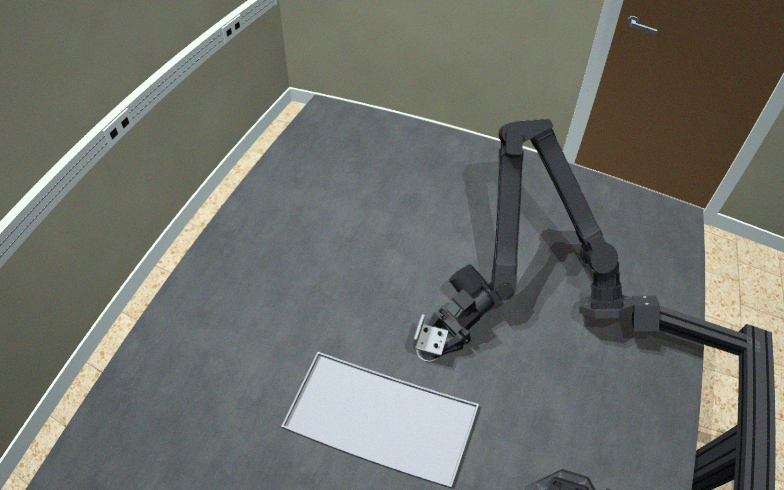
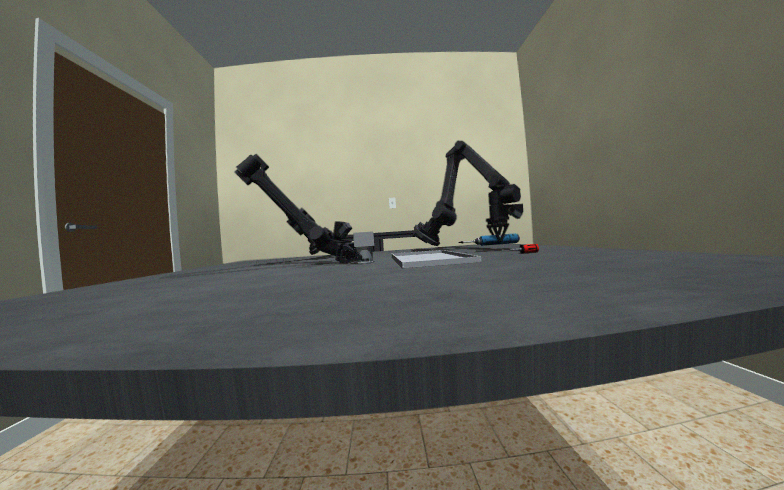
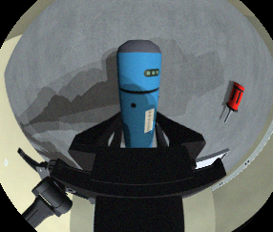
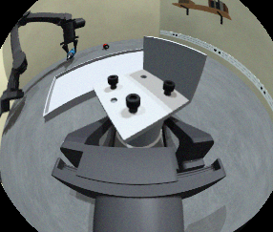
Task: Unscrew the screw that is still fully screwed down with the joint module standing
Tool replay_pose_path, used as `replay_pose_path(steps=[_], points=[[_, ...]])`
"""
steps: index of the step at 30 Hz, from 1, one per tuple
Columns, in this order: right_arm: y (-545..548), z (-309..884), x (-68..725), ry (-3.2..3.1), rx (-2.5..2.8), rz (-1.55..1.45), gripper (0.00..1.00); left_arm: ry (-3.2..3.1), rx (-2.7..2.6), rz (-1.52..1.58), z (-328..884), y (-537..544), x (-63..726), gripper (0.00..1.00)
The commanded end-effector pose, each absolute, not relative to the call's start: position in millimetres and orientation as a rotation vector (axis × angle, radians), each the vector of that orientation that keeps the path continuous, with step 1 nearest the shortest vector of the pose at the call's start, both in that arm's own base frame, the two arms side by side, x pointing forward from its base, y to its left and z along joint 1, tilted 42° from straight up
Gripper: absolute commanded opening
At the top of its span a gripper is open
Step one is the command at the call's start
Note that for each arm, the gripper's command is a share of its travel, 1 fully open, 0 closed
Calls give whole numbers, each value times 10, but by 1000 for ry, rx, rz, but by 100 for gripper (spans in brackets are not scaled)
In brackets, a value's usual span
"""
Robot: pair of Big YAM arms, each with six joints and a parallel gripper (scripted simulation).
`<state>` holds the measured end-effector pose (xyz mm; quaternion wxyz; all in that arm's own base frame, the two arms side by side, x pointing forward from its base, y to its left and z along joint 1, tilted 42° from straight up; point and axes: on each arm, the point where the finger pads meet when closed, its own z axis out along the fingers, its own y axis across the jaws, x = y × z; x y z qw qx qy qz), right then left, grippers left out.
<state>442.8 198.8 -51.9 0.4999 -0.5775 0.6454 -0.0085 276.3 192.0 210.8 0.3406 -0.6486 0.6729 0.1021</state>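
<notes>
Left gripper (image 2: 497,235) (image 3: 139,142) (image 4: 70,52): fingers clamped on the electric screwdriver (image 2: 504,239) (image 3: 138,96) (image 4: 71,54). Right gripper (image 2: 355,254) (image 4: 139,138): fingers clamped on the joint module (image 2: 366,255) (image 4: 145,140); likely rigid, top-heavy. Grip its body, below the bracket (image 1: 431,339) (image 2: 363,239) (image 4: 139,120)

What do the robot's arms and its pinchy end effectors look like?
Both arms are dark, almost black, with long straight parts and chunky rounded joints. The left end effector and the right end effector match: dark, angled fingers in front of a wide, curved bar. I can't see any bright stripes or stickers on them.

Grey table (image 1: 261,273) (image 2: 383,316) (image 3: 187,28) (image 4: 240,157), shallow white tray (image 1: 383,420) (image 2: 436,259) (image 3: 211,159) (image 4: 77,90), red screwdriver (image 2: 529,248) (image 3: 237,96) (image 4: 106,47)
</notes>
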Motion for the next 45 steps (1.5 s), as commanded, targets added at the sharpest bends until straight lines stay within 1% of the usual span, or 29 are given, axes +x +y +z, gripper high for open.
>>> replay_pose_path(steps=[1, 15, 16, 27, 32, 44, 45], points=[[2019, -474, 4446, 1548, -1390, -21, 59, 1741, -1678, 264, 2144, 1972, 2787, 42], [2019, -474, 4446, 1548, -1390, -21, 59, 1733, -1672, 253, 2196, 1966, 2828, 42], [2019, -474, 4446, 1548, -1390, -21, 59, 1755, -1684, 272, 2042, 1994, 2790, 42], [2019, -474, 4446, 1548, -1390, -21, 59, 1755, -1684, 272, 1972, 2047, 2819, 42], [2019, -474, 4446, 1548, -1390, -21, 59, 1733, -1672, 254, 2118, 2025, 2861, 42], [2019, -474, 4446, 1548, -1390, -21, 59, 1753, -1684, 271, 1915, 2096, 2843, 42], [2019, -474, 4446, 1548, -1390, -21, 59, 1733, -1672, 254, 2052, 2075, 2890, 42]])
